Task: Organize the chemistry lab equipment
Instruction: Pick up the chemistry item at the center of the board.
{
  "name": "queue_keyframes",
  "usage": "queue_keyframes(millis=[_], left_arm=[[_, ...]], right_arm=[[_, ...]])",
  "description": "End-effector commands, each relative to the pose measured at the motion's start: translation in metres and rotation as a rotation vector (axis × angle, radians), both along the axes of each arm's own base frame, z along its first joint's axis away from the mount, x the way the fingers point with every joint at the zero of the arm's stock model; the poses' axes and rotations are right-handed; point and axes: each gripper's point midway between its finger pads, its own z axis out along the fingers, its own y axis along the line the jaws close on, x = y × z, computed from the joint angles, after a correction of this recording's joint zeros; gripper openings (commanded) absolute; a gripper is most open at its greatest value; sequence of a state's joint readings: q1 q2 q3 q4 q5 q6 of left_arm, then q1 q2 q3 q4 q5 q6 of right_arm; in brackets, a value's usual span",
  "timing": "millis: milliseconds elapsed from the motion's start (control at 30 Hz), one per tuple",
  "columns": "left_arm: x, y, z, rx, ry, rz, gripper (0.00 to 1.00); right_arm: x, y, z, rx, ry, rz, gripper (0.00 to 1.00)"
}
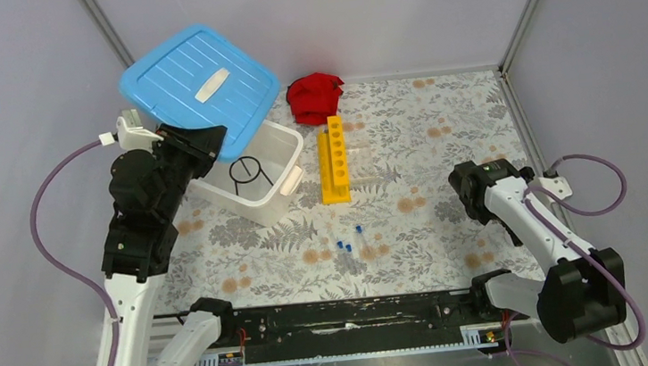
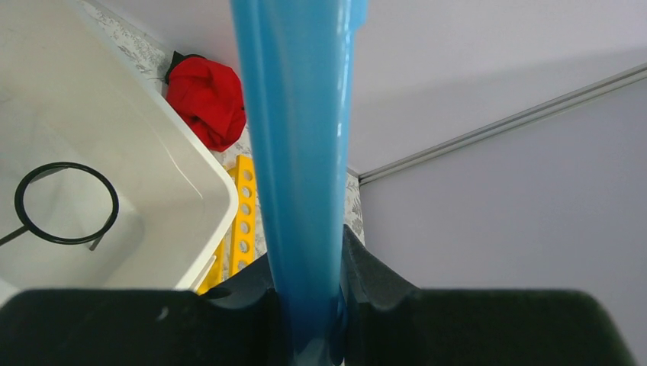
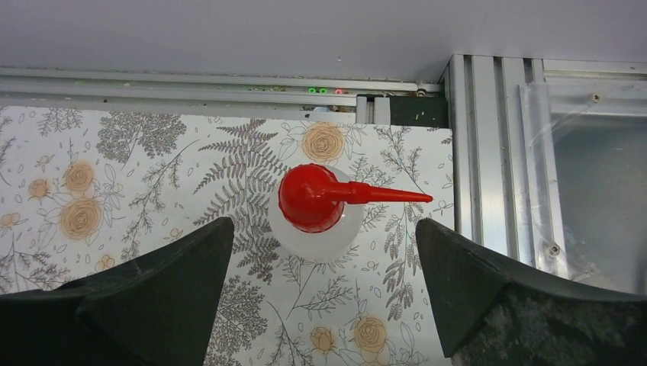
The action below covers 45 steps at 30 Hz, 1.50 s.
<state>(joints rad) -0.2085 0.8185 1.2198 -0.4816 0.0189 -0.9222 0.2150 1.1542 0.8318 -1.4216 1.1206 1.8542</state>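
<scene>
Two arms work at the flowered table [image 1: 441,127]. The left gripper [image 2: 309,305] pinches the edge of the blue lid [image 1: 198,78], which is raised and tilted above the back left of the white tub [image 1: 279,203]. The black ring stand [image 1: 248,174] is inside the tub. The yellow rack [image 1: 333,160] lies just beside the tub, and a few blue-capped tubes [image 1: 344,246] lie nearer the arms. The right gripper [image 3: 324,236] has its jaws spread wide above a squeeze bottle [image 3: 311,198] with a red nozzle, with a gap on both sides
</scene>
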Motion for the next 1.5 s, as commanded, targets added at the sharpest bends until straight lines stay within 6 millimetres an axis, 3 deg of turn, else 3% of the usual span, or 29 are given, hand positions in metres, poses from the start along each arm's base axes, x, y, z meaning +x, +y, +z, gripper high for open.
queue_keyframes(millis=[0,967,1467], left_arm=[[0.003,-0.006,0.030,-0.015,-0.125,-0.021,0.00],[0.018,-0.027,0.014,0.006,-0.127,-0.067,0.00],[0.026,-0.032,0.007,0.015,-0.134,-0.062,0.00]], right_arm=[[0.008,-0.008,0.008,-0.054,-0.018,0.001,0.96],[0.023,-0.025,-0.031,-0.001,0.097,-0.034,0.97],[0.030,-0.031,-0.029,-0.014,0.126,-0.049,0.97]])
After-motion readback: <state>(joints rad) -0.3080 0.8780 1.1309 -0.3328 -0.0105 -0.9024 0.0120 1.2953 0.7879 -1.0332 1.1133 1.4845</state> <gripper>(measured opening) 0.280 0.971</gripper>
